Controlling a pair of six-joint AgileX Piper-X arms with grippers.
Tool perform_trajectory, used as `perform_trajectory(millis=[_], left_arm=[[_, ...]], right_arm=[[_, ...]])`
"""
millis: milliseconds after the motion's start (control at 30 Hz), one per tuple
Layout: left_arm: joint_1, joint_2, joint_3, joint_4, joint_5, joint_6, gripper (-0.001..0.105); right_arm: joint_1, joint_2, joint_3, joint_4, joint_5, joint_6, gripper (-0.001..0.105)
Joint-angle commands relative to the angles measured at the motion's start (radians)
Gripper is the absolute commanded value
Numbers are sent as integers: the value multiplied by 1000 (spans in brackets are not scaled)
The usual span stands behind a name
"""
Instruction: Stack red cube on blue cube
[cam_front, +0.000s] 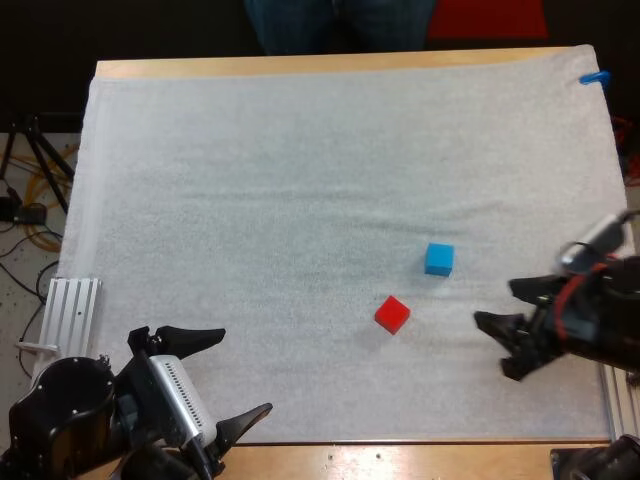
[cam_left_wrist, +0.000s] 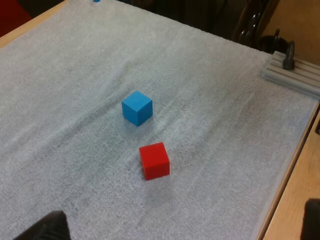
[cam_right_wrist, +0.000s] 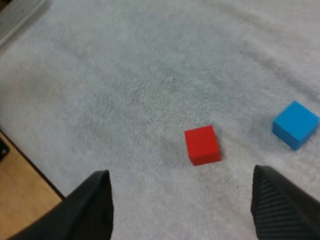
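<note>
Though near, red cube (cam_right_wrist: 202, 145) beyond fingers (cam_right_wrist: 281, 210).

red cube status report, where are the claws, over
Left claw open, at mat's near edge. Right claw open, short of red cube. Red cube on mat, apart from blue cube, not stacked. Nothing between them.

On the desk (cam_front: 400, 62) in front of me a mat (cam_front: 300, 150) covers nearly the whole top. Two cubes sit on the mat, right of centre and in its near half. The nearer cube (cam_front: 392, 313) lies left of and before the farther cube (cam_front: 438, 259), close by but apart. My right jaws hang at the mat's right edge, just right of the nearer cube. My left jaws are at the near left corner, well apart from both cubes. A rail (cam_front: 72, 315) lies off the mat's left edge. A person (cam_front: 335, 25) stands behind the desk's far side.
</note>
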Motion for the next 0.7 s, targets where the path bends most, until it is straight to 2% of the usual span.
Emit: perform_trajectory(millis=[0,133,300,567,667], left_arm=[[-3,1,-10,7,6,5,87],[-3,1,-10,7,6,5,87],[-3,1,-10,7,6,5,87],[-3,1,-10,7,6,5,87],[-3,1,-10,7,6,5,87]], right_arm=[[28,26,-7,-27,16,2,58],[109,113,-7,-62,75,0,59],[217,284,-7,-136,174,-23,73],[267,508,-7,-199,320,-38,73],[267,585,-7,-203,327,-38,73]])
